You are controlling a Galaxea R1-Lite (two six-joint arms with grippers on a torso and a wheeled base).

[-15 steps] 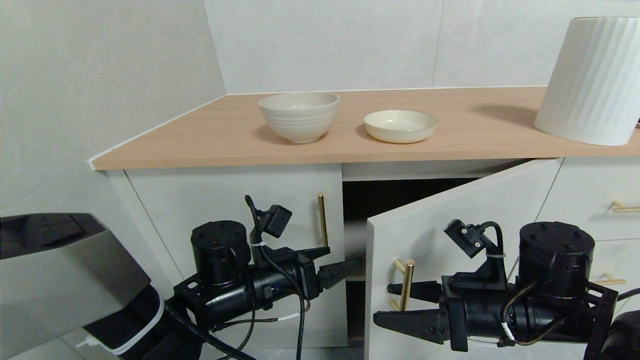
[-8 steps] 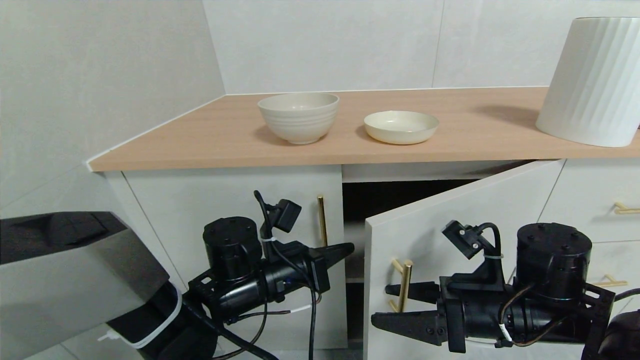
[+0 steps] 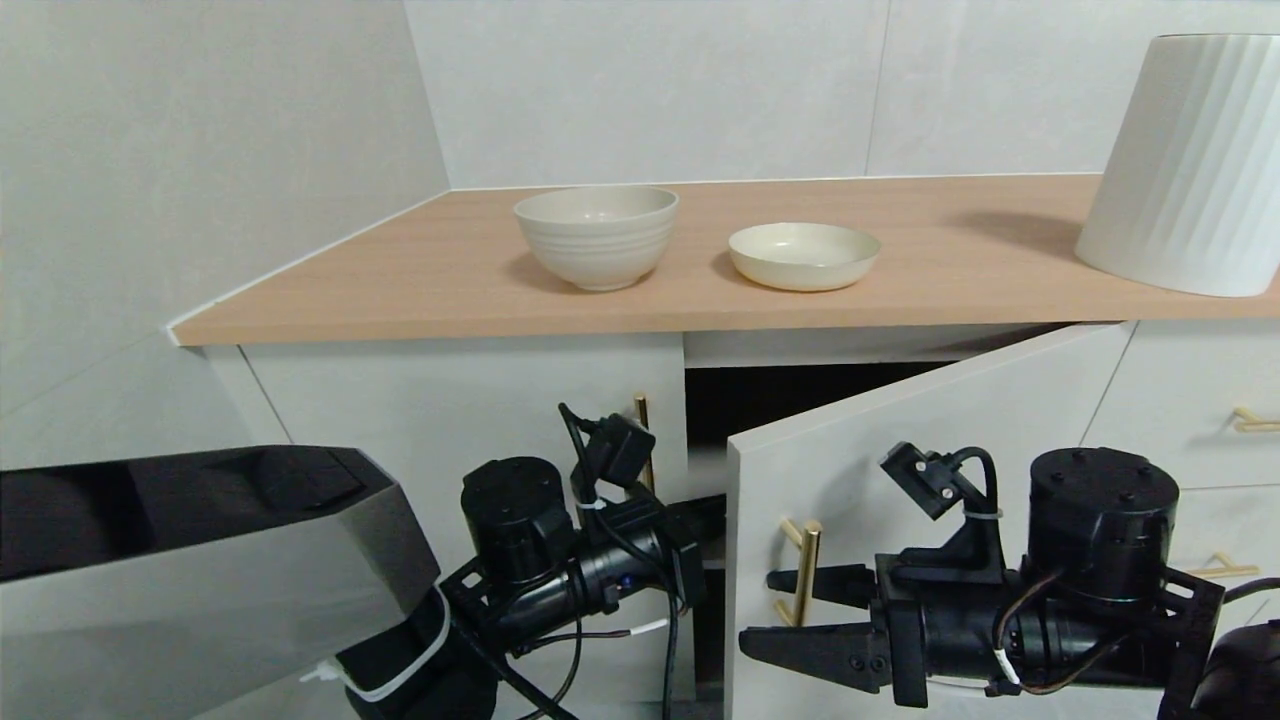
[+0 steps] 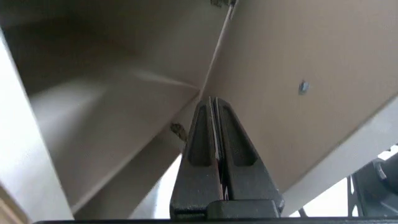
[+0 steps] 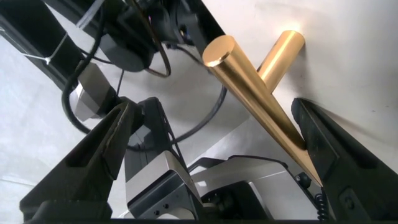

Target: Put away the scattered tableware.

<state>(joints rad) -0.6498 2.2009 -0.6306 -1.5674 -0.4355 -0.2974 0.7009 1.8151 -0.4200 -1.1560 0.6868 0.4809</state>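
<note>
A deep cream bowl (image 3: 597, 235) and a shallow cream dish (image 3: 804, 254) stand side by side on the wooden counter (image 3: 420, 290). Below them the right cabinet door (image 3: 900, 430) hangs partly open. My left gripper (image 3: 708, 510) pokes into the dark gap at the door's free edge. In the left wrist view, the left gripper (image 4: 213, 104) is shut on nothing, with its tips against the door's inner face. My right gripper (image 3: 800, 610) is open at the door's gold handle (image 3: 803, 585). That handle (image 5: 249, 102) runs between its spread fingers (image 5: 109, 155) without being clamped.
A tall white ribbed container (image 3: 1190, 160) stands on the counter at the right. The left cabinet door (image 3: 450, 410) is closed, with its own gold handle (image 3: 641, 440). Drawers with gold pulls (image 3: 1255, 420) lie to the right. Tiled walls close the corner at the left.
My left arm has swung right and forward, bringing its shut gripper from in front of the left door into the gap behind the open door. The right gripper has hardly moved.
</note>
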